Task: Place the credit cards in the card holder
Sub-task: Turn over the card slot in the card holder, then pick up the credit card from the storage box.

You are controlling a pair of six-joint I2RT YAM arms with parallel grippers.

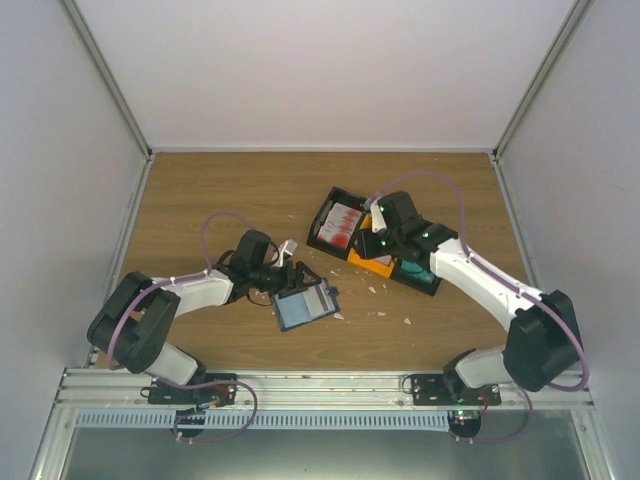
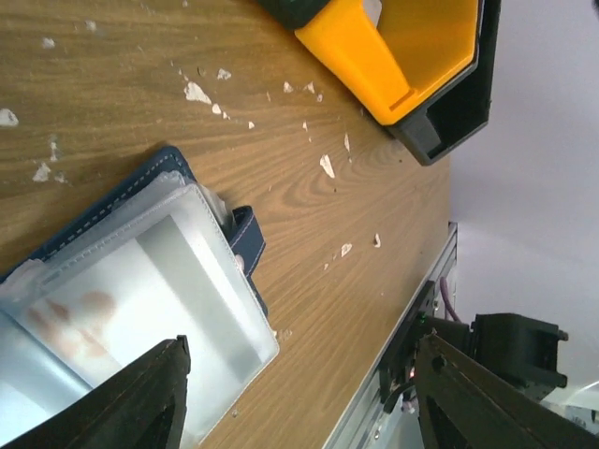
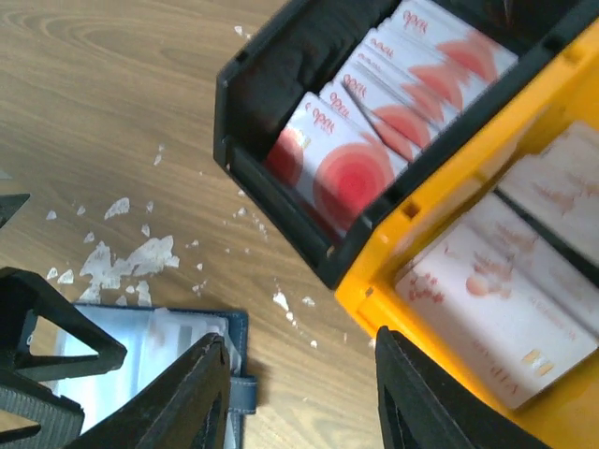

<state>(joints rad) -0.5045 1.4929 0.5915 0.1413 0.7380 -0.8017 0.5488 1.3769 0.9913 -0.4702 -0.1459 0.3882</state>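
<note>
Left jaws spread wide, gripping nothing, the open card holder (image 2: 140, 271) lying on the counter (image 2: 356, 234) under one jaw; right jaws likewise released, credit cards (image 3: 342, 168) in the black tray (image 3: 309, 56) just ahead

The brown table top (image 2: 112, 112) looks like wood with visible grain, matt and smooth. The small dark navy folding card holder (image 2: 159, 281) has a cover like cloth or imitation leather with pale stitching. Its inner sleeves (image 2: 201, 309) are milky clear plastic with a soft shine. The red-and-white rectangular credit cards (image 3: 337, 164) are glossy plastic. The black tray box (image 3: 281, 56) is matt plastic, and the orange tray box (image 2: 374, 56) is smoother, with light sheen. The torn white scraps (image 3: 140, 257) look like thin paper.
</note>
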